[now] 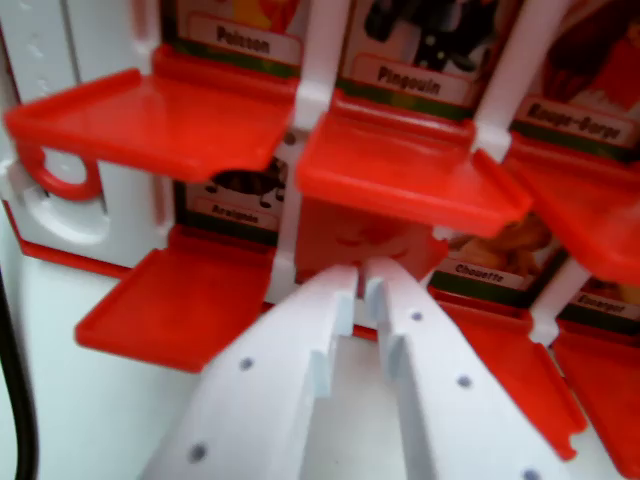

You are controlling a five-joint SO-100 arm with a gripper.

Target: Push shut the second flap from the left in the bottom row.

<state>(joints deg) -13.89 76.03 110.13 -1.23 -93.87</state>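
Observation:
My white gripper [362, 278] reaches up from the bottom of the wrist view, its two fingers nearly together with only a thin slit between the tips and nothing held. The tips rest against a red flap [345, 232] in the bottom row, second from the view's left. That flap stands upright and covers its picture. To its left, the flap [180, 305] under the "Araignée" label [232, 210] lies flat and open. On the right, the flap [520, 375] below "Chouette" [485, 268] also lies open.
Above, three open red flaps jut out: under "Poisson" [150, 122], "Pingouin" [405, 170] and "Rouge-Gorge" [590, 205]. White dividers [318, 60] separate the columns. A red ring handle [58, 180] sits at the left edge, and a black cable [18, 390] runs down the lower left.

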